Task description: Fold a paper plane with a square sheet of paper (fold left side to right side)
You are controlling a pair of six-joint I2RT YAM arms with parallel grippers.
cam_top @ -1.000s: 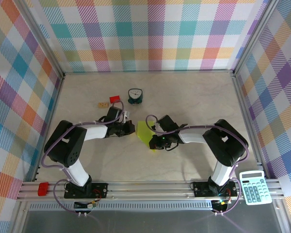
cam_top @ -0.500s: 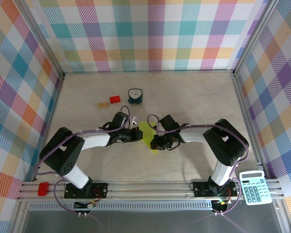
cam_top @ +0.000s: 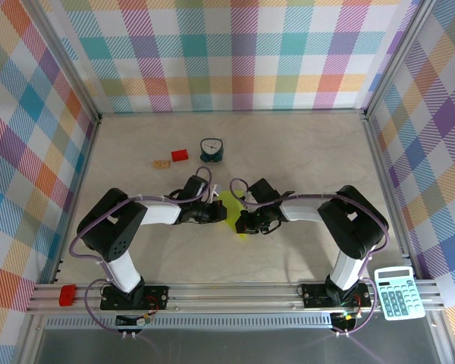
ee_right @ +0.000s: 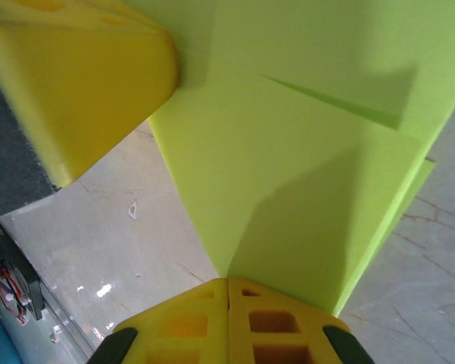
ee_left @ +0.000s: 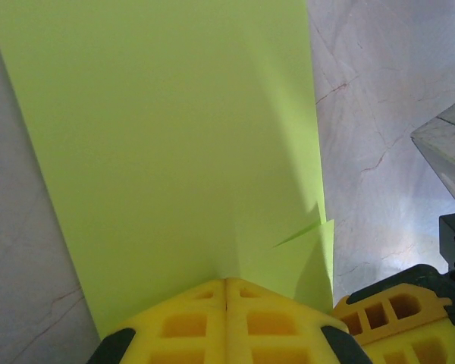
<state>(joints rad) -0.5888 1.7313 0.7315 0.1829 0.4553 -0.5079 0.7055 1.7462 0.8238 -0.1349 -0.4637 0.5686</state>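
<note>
The creased lime yellow-green sheet of paper [cam_top: 229, 205] lies just robot-side of the small teal clock [cam_top: 211, 150]. The left gripper [cam_top: 217, 214] and right gripper [cam_top: 241, 221] are both squeezed fully closed, tips on the paper from either side. My guess is they're flattening a crease; I can't tell pinching from pressing.

I see the square sheet of paper [cam_top: 229, 208], lime yellow-green, folded into overlapping creased layers, at the middle of the tabletop [cam_top: 288, 152].
</note>
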